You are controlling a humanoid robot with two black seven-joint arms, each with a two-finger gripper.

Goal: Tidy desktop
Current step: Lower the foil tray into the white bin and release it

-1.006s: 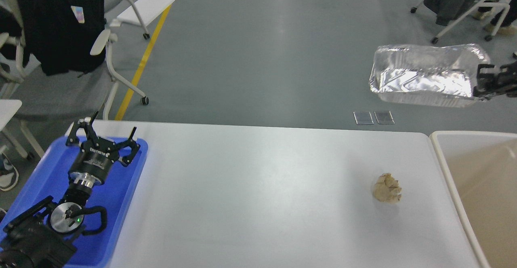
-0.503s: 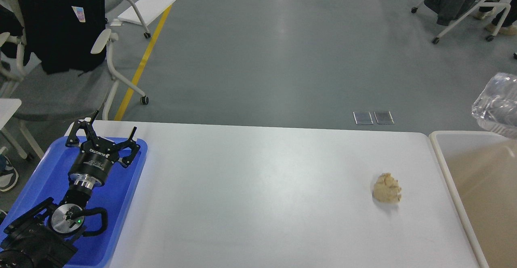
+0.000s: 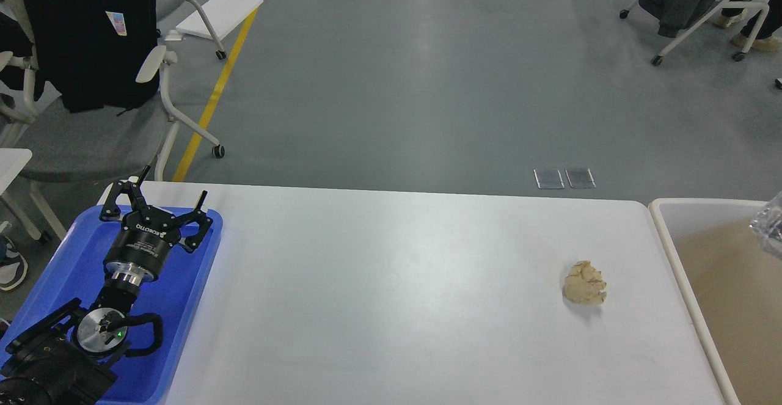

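A crumpled beige paper ball (image 3: pixel 584 283) lies on the white desktop (image 3: pixel 391 295), near the bin (image 3: pixel 672 252).

Foil tray (image 3: pixel 771 228) carried rightward and down, nearly out of view (only a corner showed), over the bin (image 3: pixel 672 252), right pincer gone from sight.

Desktop (image 3: pixel 391 283): tray (image 3: pixel 183 307) at 9 o'clock edge, crumpled paper ball (image 3: pixel 584 283) toward 3 o'clock; bin (image 3: pixel 666 234) just beside desktop's 3 o'clock edge.

Your left arm (image 3: pixel 91 325) enters from the lower left corner and extends up and forward. Its wrist is straight. The left gripper (image 3: pixel 164 203) sits at the far end with both fingers spread wide apart. Your right arm is out of view.
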